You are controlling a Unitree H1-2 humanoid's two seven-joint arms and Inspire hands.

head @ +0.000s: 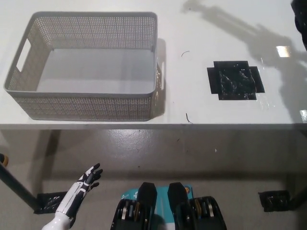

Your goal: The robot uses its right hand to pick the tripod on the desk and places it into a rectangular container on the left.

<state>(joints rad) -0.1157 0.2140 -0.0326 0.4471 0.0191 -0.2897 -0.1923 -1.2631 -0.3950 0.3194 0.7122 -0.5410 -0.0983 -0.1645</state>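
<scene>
Tripod: absent from view; only its shadow (pixel 230 26) crosses the desk (pixel 192 105), so it is presumably lifted, not yet delivered. Basket (pixel 86 112): one, rectangular, perforated, standing empty at the desk's left. Black tape patches (pixel 235 82): three, one bare on the desk, two on the floor. Right hand: only a dark sliver of its arm (pixel 301 19) at the upper right edge, grip indiscernible. Left hand (pixel 82 184): one, fingers spread, resting below the desk.

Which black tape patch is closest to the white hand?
The floor patch at lower left, just beside the left hand. The other floor patch and the desk patch lie far to the right.
</scene>
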